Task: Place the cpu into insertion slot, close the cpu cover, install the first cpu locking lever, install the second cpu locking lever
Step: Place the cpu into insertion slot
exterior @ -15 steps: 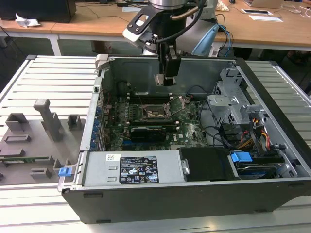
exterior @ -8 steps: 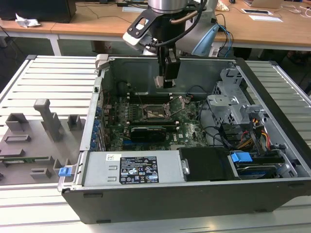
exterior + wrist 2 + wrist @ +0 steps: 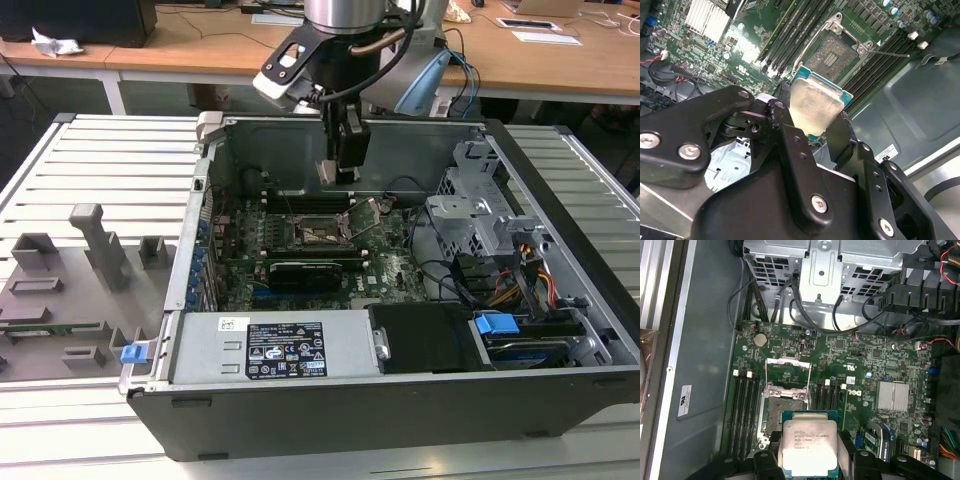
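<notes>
My gripper point(image 3: 337, 170) hangs inside the open computer case, shut on the cpu point(image 3: 807, 445). In both wrist views the cpu's pale silver top point(image 3: 815, 102) sits between the black fingers point(image 3: 785, 107). The insertion slot point(image 3: 782, 407) is a dark square socket with a silver rim on the green board, and it lies bare. The held chip hovers above the board, beside the slot and partly overlapping it in the first wrist view. The cpu cover point(image 3: 788, 371) stands swung open at the socket's right edge in the exterior view. A thin wire lever point(image 3: 890, 52) sticks out beside the slot point(image 3: 835, 52).
Long black memory slots point(image 3: 745, 415) flank the socket on both sides. A black card point(image 3: 305, 272) and a grey power supply point(image 3: 270, 345) lie nearer the case front. A metal drive cage point(image 3: 480, 210) with cables fills the exterior view's right. A grey fixture tray point(image 3: 70, 290) sits outside.
</notes>
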Tool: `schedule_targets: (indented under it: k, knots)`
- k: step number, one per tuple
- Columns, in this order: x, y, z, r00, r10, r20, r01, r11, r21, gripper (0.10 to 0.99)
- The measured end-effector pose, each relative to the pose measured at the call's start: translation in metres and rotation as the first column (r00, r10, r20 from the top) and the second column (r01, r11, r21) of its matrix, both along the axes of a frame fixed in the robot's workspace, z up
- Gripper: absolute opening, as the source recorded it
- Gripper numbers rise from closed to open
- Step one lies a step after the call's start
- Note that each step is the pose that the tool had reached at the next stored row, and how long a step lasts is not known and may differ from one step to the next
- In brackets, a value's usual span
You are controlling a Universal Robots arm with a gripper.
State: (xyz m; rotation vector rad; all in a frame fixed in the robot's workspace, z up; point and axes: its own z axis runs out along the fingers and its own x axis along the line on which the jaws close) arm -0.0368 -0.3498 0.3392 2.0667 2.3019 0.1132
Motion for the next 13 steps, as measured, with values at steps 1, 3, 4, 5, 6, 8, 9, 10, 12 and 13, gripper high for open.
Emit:
schedule_targets:
  k: [1,3,4,5,6,8,9,10,12,13]
  knots:
    - [0.0000,0.0000,-0.0017,1.0000,-0.002,-0.0003,0.002,1.0000,0.000,0.525]
    - [-0.0002,0.0001,-0.0053,0.9998,-0.020,-0.0006,0.020,0.9998,-0.001,0.525]
    - [-0.0002,0.0002,-0.0061,0.9997,-0.025,-0.0011,0.025,0.9997,-0.001,0.525]
    - [-0.0003,0.0003,-0.0070,0.9996,-0.030,-0.0016,0.030,0.9996,-0.001,0.525]
    - [-0.0003,0.0004,-0.0079,0.9995,-0.032,-0.0029,0.032,0.9995,-0.001,0.525]
    - [-0.0003,0.0009,-0.0099,0.9994,-0.033,-0.0087,0.033,0.9995,-0.001,0.525]
    - [-0.0004,0.0009,-0.0106,0.9994,-0.033,-0.0113,0.033,0.9995,-0.001,0.525]
    - [-0.0004,0.0009,-0.0111,0.9994,-0.033,-0.0126,0.033,0.9995,-0.002,0.525]
    - [-0.0004,0.0009,-0.0125,0.9994,-0.033,-0.0140,0.032,0.9995,-0.001,0.525]
    - [-0.0005,0.0009,-0.0132,0.9994,-0.033,-0.0143,0.033,0.9995,-0.001,0.525]
